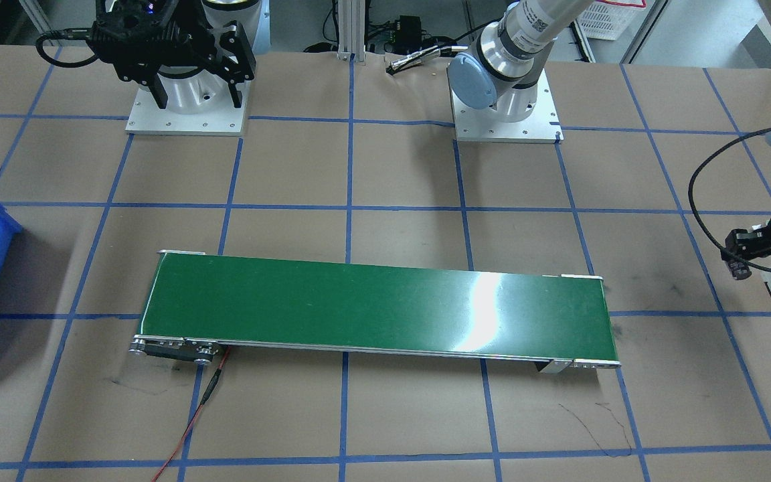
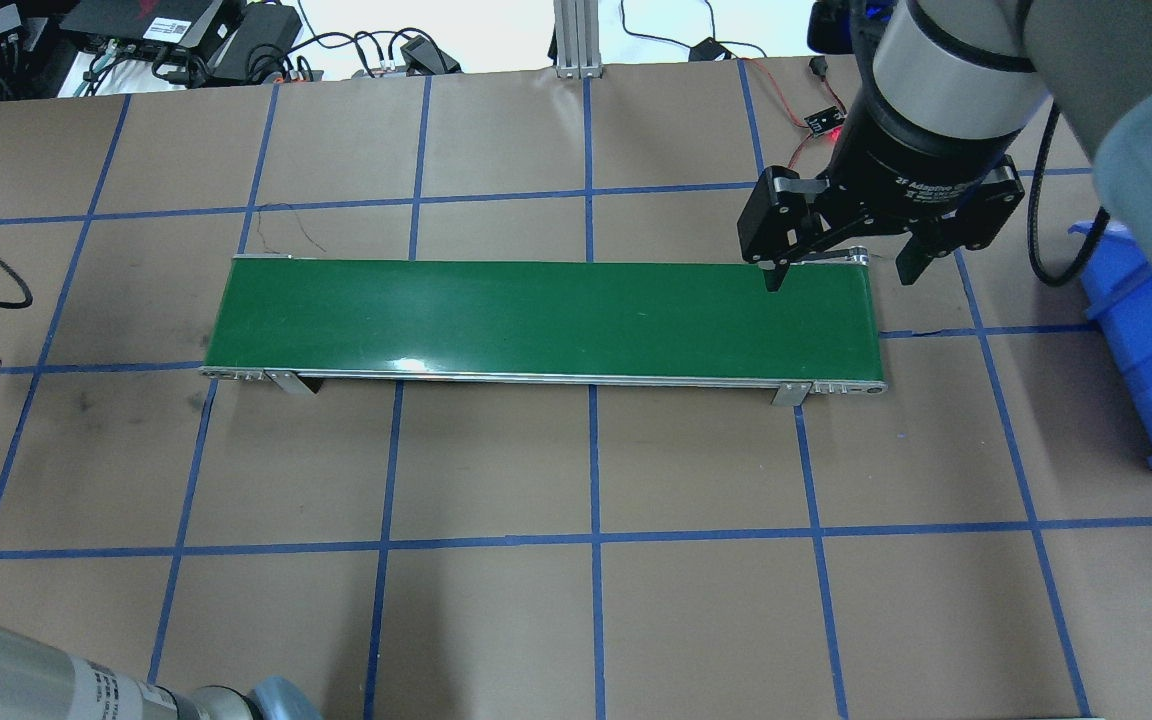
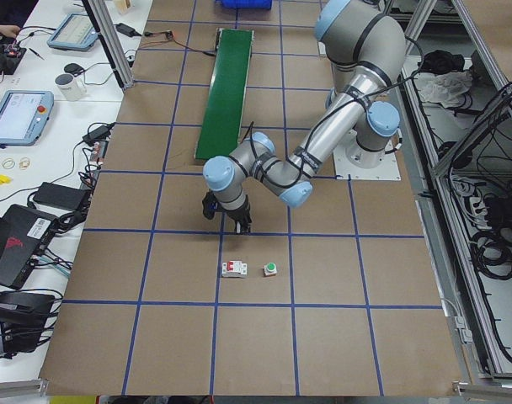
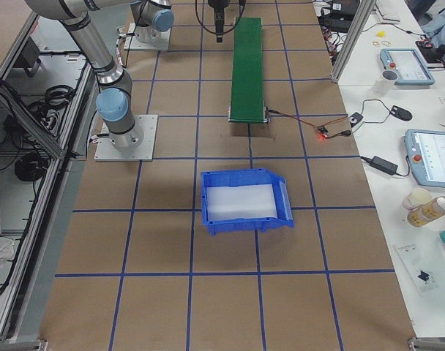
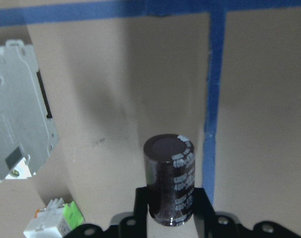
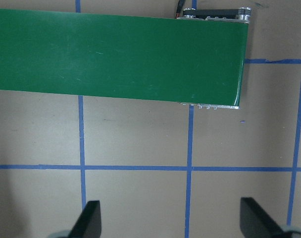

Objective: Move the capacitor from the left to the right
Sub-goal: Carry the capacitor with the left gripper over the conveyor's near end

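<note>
Left hand (image 5: 170, 204) is clamped on the capacitor (image 5: 168, 168), gripped by one end only; it could be tipped out if swung quickly.

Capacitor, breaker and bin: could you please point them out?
capacitor (image 5: 169, 184), left wrist view, its dark side.
breaker (image 5: 19, 114), left wrist view, its grey side face.
bin (image 4: 237, 225), exterior right view, its near wall.

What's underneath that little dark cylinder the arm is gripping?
Brown paper-covered table beside a blue tape line. The capacitor, in the left gripper, hides the spot directly below.
</note>
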`<control>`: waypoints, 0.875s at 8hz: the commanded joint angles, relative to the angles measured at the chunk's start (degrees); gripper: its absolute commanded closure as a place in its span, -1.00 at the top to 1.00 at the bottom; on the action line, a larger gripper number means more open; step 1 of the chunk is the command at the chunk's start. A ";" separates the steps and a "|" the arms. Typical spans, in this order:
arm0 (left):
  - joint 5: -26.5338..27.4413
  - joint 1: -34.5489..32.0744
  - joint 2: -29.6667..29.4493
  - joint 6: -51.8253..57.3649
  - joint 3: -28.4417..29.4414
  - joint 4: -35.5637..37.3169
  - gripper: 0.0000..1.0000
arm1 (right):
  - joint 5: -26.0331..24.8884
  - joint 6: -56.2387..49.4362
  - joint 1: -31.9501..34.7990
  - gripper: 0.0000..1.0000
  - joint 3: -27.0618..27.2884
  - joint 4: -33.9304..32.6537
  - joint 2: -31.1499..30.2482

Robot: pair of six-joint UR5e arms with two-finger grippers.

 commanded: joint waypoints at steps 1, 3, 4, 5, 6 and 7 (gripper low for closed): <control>-7.15 -14.35 7.00 -3.64 0.20 -0.65 -1.00 | 0.00 0.00 0.02 1.00 0.00 0.03 -0.03; -12.32 -25.00 7.28 -17.63 -0.15 -0.47 -1.00 | 0.00 0.00 0.02 1.00 0.00 -0.05 -0.03; -12.52 -28.71 6.50 -21.29 0.11 -0.29 -1.00 | 0.00 0.00 0.02 1.00 0.00 0.03 0.05; -12.61 -29.44 5.80 -21.07 -0.23 -0.38 -1.00 | 0.00 0.00 0.02 1.00 0.00 -0.05 0.05; -12.00 -29.36 4.92 -19.94 -0.24 -0.38 -1.00 | 0.00 0.00 -0.07 1.00 0.00 -0.05 0.05; -11.30 -29.36 3.95 -16.70 -0.32 -0.47 -1.00 | 0.00 0.00 -0.07 1.00 0.00 -0.05 0.05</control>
